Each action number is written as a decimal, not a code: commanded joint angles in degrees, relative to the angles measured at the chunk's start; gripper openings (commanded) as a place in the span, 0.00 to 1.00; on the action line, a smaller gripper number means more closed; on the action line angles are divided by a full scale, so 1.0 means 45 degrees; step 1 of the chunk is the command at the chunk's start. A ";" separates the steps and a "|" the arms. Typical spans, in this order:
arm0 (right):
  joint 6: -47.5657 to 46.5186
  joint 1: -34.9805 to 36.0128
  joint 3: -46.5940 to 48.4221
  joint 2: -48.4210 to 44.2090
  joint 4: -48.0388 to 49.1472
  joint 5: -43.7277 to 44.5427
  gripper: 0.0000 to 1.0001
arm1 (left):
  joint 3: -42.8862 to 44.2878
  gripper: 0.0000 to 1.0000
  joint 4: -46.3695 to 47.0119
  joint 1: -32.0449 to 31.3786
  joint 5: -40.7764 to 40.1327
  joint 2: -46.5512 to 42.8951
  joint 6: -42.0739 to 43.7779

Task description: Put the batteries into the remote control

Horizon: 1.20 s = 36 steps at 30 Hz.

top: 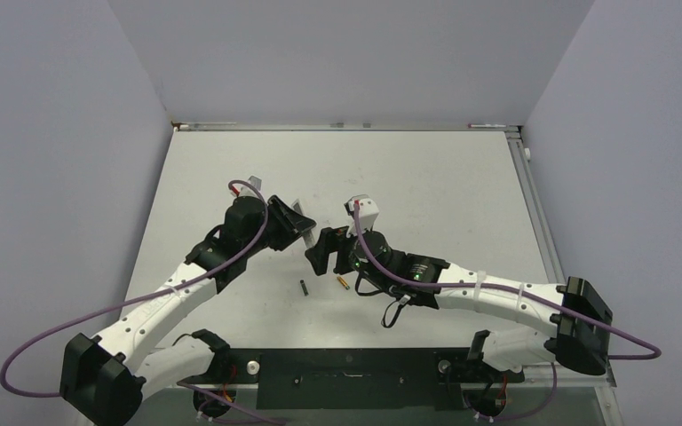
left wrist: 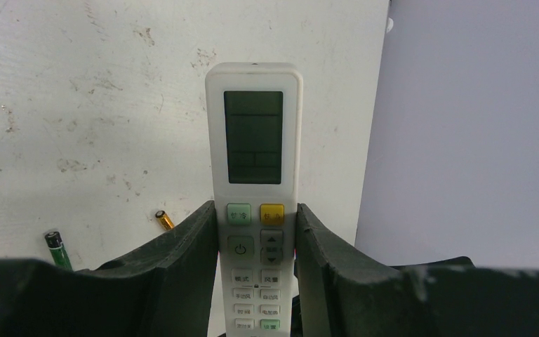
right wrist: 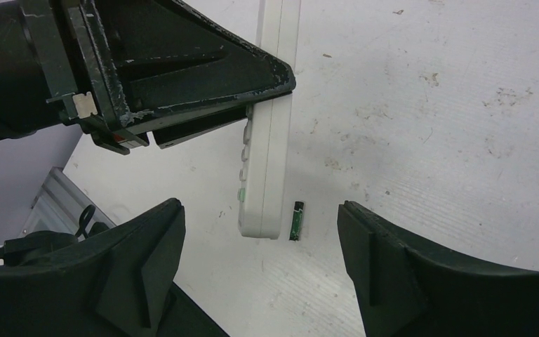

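Even, diffuse light from overhead fills all 3 views, bright and slightly cool, so the pale table (top: pixel 462 177) reads almost white and the arms throw only faint, soft-edged shadows on it. In the left wrist view the remote control (left wrist: pixel 254 140) is crisp and evenly lit, while the left gripper's fingers (left wrist: pixel 182 267), nearest the lens, go dark and soft. The right wrist view is sharp on the table's scuffs, and the right gripper's fingers (right wrist: pixel 140 260) are slightly blurred and underexposed.
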 commanded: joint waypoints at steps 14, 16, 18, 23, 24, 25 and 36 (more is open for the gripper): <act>0.0341 0.0078 0.0570 0.0555 0.0931 -0.0143 0.44 | -0.0105 0.00 0.0841 -0.0590 0.0015 -0.0947 -0.0924; 0.0345 0.0078 0.0570 0.0551 0.0931 -0.0202 0.28 | -0.0122 0.00 0.0861 -0.0638 0.0068 -0.0958 -0.0970; 0.0341 0.0078 0.0606 0.0564 0.0912 -0.0247 0.10 | -0.0144 0.00 0.0876 -0.0650 0.0116 -0.0968 -0.1009; 0.0262 0.0136 0.0557 0.0376 0.0852 -0.0212 0.08 | -0.0162 0.00 0.0863 -0.0680 0.0199 -0.1087 -0.1054; 0.0238 0.0137 0.0520 0.0316 0.0854 -0.0213 0.08 | -0.0176 0.03 0.0845 -0.0680 0.0199 -0.1117 -0.1054; 0.0221 0.0137 0.0495 0.0265 0.0830 -0.0197 0.08 | -0.0163 0.08 0.0840 -0.0680 0.0214 -0.1138 -0.1054; -0.0999 0.0155 0.0537 -0.0373 -0.0806 -0.0277 0.08 | -0.0042 0.61 0.1173 -0.0660 0.1532 -0.1137 -0.0497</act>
